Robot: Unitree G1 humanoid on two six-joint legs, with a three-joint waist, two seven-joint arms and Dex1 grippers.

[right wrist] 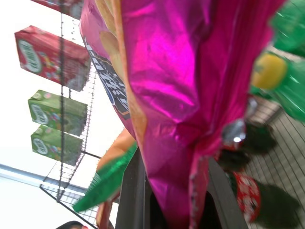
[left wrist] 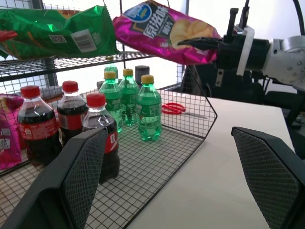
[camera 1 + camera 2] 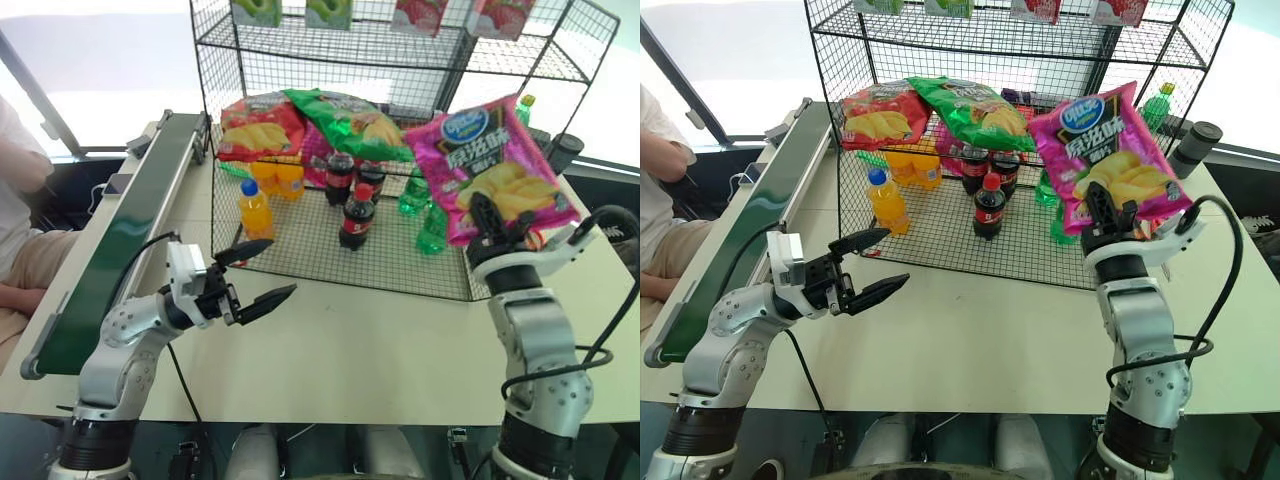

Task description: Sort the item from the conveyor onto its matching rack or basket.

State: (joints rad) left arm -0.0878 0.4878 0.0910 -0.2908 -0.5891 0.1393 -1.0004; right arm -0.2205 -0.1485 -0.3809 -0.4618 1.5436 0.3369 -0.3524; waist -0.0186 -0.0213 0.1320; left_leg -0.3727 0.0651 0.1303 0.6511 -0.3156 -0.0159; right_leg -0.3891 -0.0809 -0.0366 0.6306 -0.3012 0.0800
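Looking down from the head, the right gripper (image 3: 497, 222) has its black fingers clamped on the lower edge of the pink snack bag (image 3: 487, 165), holding it up in front of the right end of the black wire rack (image 3: 400, 60). On the rack's middle tier lie a red chip bag (image 3: 258, 125) and a green chip bag (image 3: 352, 122); on its bottom grid stand cola bottles (image 3: 357, 217), orange bottles (image 3: 256, 210) and green bottles (image 3: 415, 192). The left gripper (image 3: 258, 272) hovers over the white table (image 3: 380, 350) with its fingers spread wide apart and nothing between them. The green conveyor (image 3: 120, 240) runs along the left, with a person's arm (image 3: 20, 170) beyond it.

From the left wrist, the two wide-set fingers (image 2: 81, 176) frame the cola and green bottles, and the pink bag hangs above them in the other gripper.

From the right wrist, the pink foil (image 1: 190, 95) is pinched between the two fingers (image 1: 131, 195), with juice cartons (image 1: 52, 52) on the top tier behind.
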